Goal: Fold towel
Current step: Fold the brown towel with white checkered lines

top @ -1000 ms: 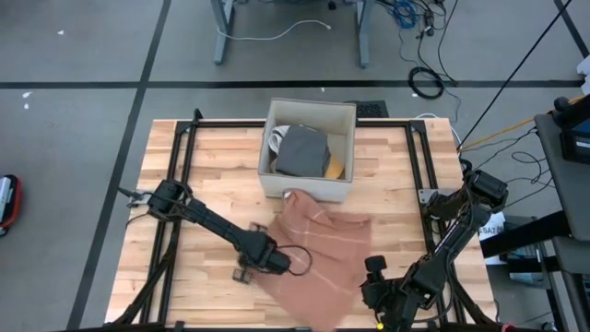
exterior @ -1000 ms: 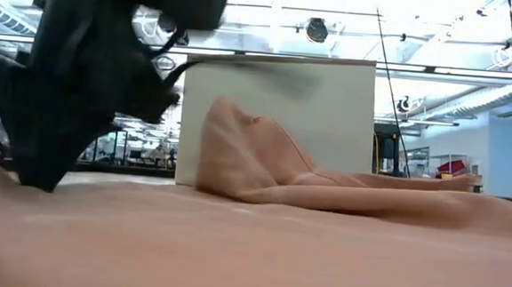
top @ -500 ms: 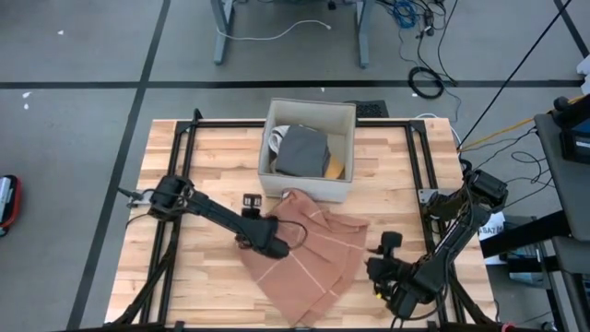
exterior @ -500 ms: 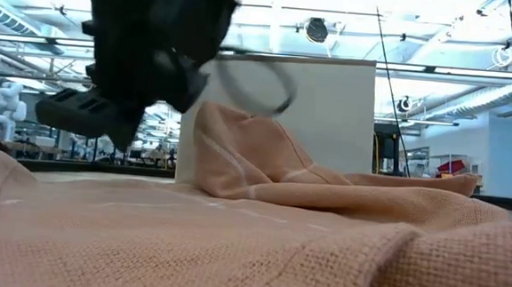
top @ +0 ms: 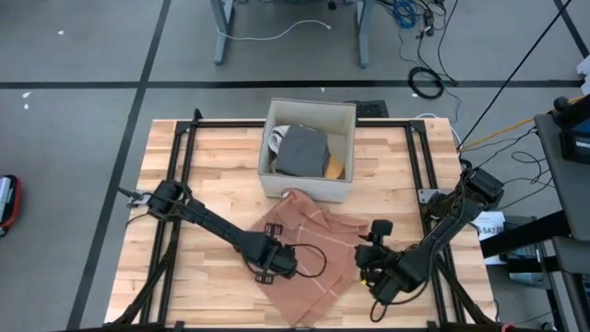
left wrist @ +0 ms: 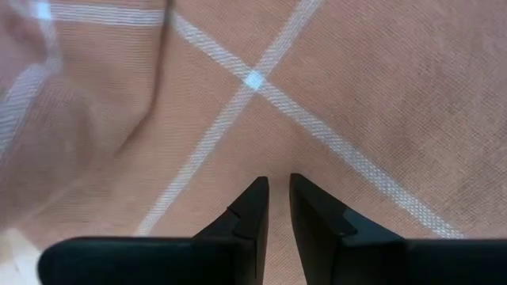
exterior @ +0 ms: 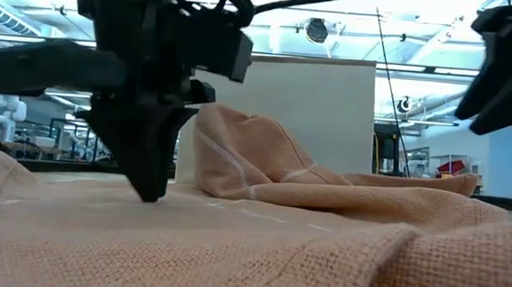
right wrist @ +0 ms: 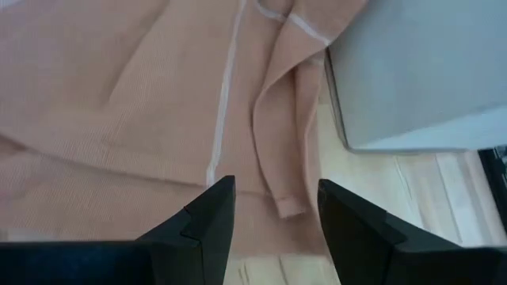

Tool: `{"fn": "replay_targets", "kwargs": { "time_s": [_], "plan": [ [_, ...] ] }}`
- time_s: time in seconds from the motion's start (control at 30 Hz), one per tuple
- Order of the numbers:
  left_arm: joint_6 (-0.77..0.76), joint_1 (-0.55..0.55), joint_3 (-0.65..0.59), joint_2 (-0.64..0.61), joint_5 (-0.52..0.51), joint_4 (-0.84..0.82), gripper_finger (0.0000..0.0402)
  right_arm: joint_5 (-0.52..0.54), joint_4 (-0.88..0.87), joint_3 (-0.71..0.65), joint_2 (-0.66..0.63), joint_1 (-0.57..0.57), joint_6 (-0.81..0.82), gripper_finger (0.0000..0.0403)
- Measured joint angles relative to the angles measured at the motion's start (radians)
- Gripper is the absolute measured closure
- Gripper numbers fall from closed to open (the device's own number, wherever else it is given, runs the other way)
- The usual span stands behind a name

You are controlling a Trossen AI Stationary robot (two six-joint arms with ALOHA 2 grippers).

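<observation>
One towel [top: 309,254], salmon with pale stripes, lay crumpled on the near half of the table [top: 212,166], its far corner riding up against the one white box [top: 309,148] that stood at the far middle. In that box we counted one grey folded cloth [top: 301,150] and something yellow [top: 335,170] beside it. Two arms worked the scene. The left gripper [top: 275,267] sat low on the towel's left part, its fingers [left wrist: 252,207] nearly together with only a thin slit between them; in its wrist view they pressed toward the cloth just near a crossing of two stripes, and we could not see any fold pinched. The right gripper [top: 371,261] hovered at the towel's right edge, fingers [right wrist: 212,207] set well apart and empty.

Against half a second earlier, the left gripper had moved slightly right, staying over the towel's middle-left. The right gripper had moved toward the far side of the table. The towel itself had kept much the same bunched outline.
</observation>
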Motion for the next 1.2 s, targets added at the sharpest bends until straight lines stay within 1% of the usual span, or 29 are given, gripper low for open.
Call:
{"fn": "replay_targets", "kwargs": {
  "time_s": [0.17, 0.27, 0.4, 0.53, 0.6, 0.67, 0.8, 0.87, 0.97, 1.2],
  "plan": [
    [0.015, -0.006, -0.02, 0.015, 0.002, 0.004, 0.0342, -0.005, 0.057, 0.0, 0.0, -0.055, -0.085, 0.0236],
    [0.022, 0.001, -0.059, 0.013, -0.005, 0.001, 0.0342, -0.009, 0.06, 0.0, 0.0, -0.09, -0.073, 0.0236],
    [0.012, 0.019, -0.08, 0.016, -0.071, -0.094, 0.0342, -0.012, 0.069, 0.0, 0.0, -0.118, -0.082, 0.0236],
    [0.017, 0.029, -0.087, 0.018, -0.113, -0.198, 0.0342, -0.05, 0.146, 0.0, 0.0, -0.135, -0.155, 0.0236],
    [0.037, 0.03, -0.089, 0.021, -0.153, -0.248, 0.0342, -0.052, 0.217, 0.0, 0.0, -0.137, -0.211, 0.0236],
    [0.065, 0.031, -0.092, 0.023, -0.187, -0.274, 0.0342, -0.052, 0.304, 0.0, 0.0, -0.137, -0.301, 0.0236],
    [0.122, 0.047, -0.092, 0.024, -0.201, -0.254, 0.0342, -0.081, 0.513, 0.0, 0.0, -0.137, -0.528, 0.0236],
    [0.14, 0.054, -0.092, 0.024, -0.205, -0.235, 0.0342, -0.141, 0.622, 0.0, 0.0, -0.142, -0.646, 0.0236],
    [0.162, 0.061, -0.092, 0.022, -0.213, -0.202, 0.0342, -0.249, 0.751, 0.0, 0.0, -0.161, -0.774, 0.0236],
    [0.186, 0.07, -0.09, 0.021, -0.216, -0.161, 0.0342, -0.573, 0.959, 0.0, 0.0, -0.23, -1.018, 0.0236]
  ]
}}
